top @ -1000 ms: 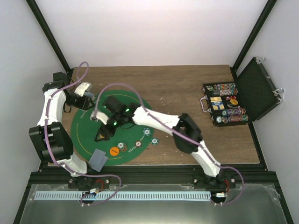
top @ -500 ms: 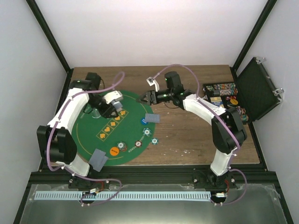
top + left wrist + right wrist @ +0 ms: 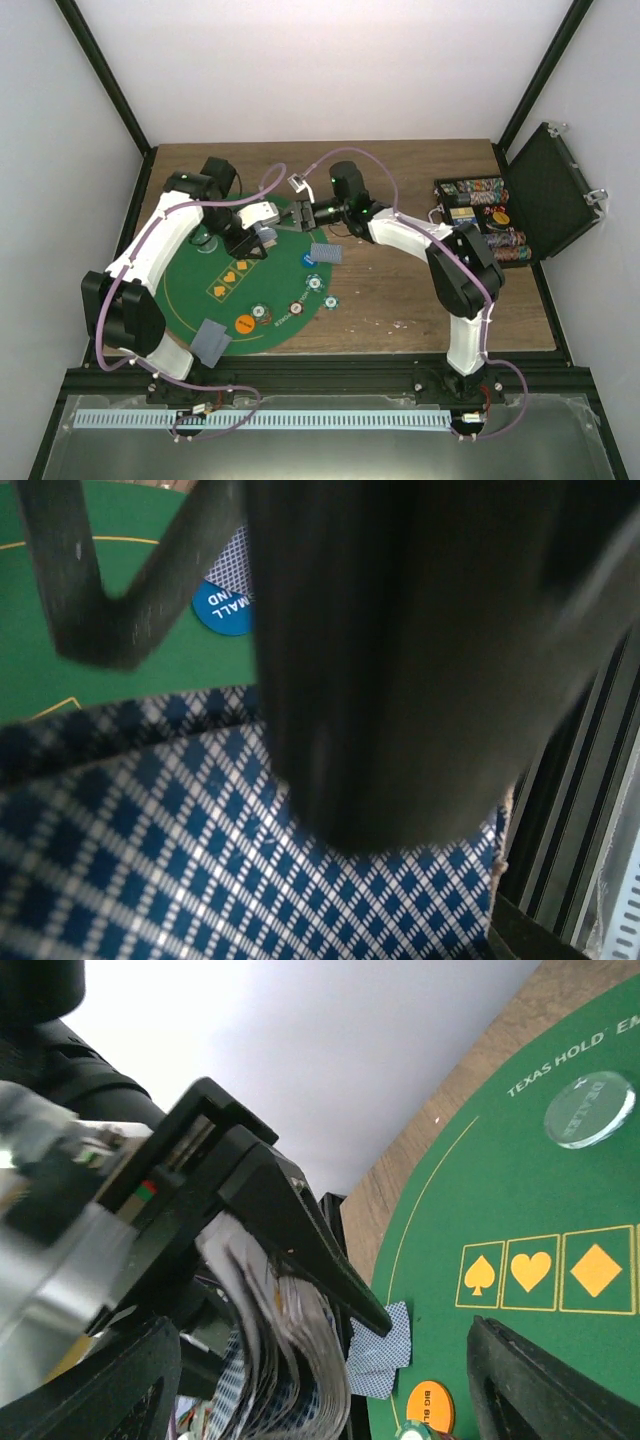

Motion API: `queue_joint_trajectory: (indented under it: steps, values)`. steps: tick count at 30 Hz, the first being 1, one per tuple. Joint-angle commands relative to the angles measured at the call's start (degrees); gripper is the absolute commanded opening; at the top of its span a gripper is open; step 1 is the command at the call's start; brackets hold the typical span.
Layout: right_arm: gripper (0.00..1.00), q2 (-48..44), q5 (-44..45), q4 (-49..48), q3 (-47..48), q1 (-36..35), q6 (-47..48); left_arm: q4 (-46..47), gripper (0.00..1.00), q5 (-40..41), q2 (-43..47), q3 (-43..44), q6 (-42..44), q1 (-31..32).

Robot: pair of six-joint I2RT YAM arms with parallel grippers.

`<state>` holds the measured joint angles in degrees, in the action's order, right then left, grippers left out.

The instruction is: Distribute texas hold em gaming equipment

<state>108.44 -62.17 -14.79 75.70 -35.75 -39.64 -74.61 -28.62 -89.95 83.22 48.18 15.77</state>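
A green half-round felt mat point(image 3: 185, 290) lies on the wooden tabletop point(image 3: 400, 290), its far part under the left claw point(image 3: 262, 236) and the right claw point(image 3: 298, 211). Its yellow suit boxes sit just nearer than the left claw. A black hard case point(image 3: 565, 190) stands open well to the right of the right claw.

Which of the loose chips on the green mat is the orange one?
The orange chip, leftmost in the row near the front edge of the mat, just right of the face-down cards. The rest are blue, teal or mixed colours.
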Motion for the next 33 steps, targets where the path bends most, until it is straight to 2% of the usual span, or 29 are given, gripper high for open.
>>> queue_joint_trajectory:
  steps: [1, 7, 11, 18, 28, 31, 33]
  values:
    - [0.79, 2.9, -0.7, -1.8, 4.2, -2.2, -0.6, -0.1, 0.48, -2.3, -0.1, 1.7, 0.5, 0.5]
    - [0.76, 5.5, 0.0, -0.9, 7.0, -3.2, -0.4, -0.3, 0.47, -2.2, -0.2, 1.3, 0.8, 0.4]
    - [0.71, 4.6, 3.5, 4.5, 6.5, -3.1, 3.0, 0.1, 0.47, -0.9, 0.2, 1.2, 0.9, 0.4]
    - [0.56, 0.4, 9.9, 10.2, 3.0, -1.6, 7.2, 0.9, 0.46, 1.1, 0.4, 0.0, 0.8, 0.4]
    - [0.39, -1.2, 11.3, 14.4, 4.1, -1.6, 11.2, 1.2, 0.46, 1.9, 0.4, -0.4, 0.4, 0.4]
    - [0.37, -1.0, 12.0, 15.6, 4.8, -1.6, 12.2, 1.1, 0.46, 1.9, 0.5, -0.3, 0.4, 0.4]
    - [0.43, -0.7, 10.7, 15.7, 5.4, -1.6, 12.5, 1.1, 0.46, 1.8, 0.5, -0.3, 0.5, 0.4]
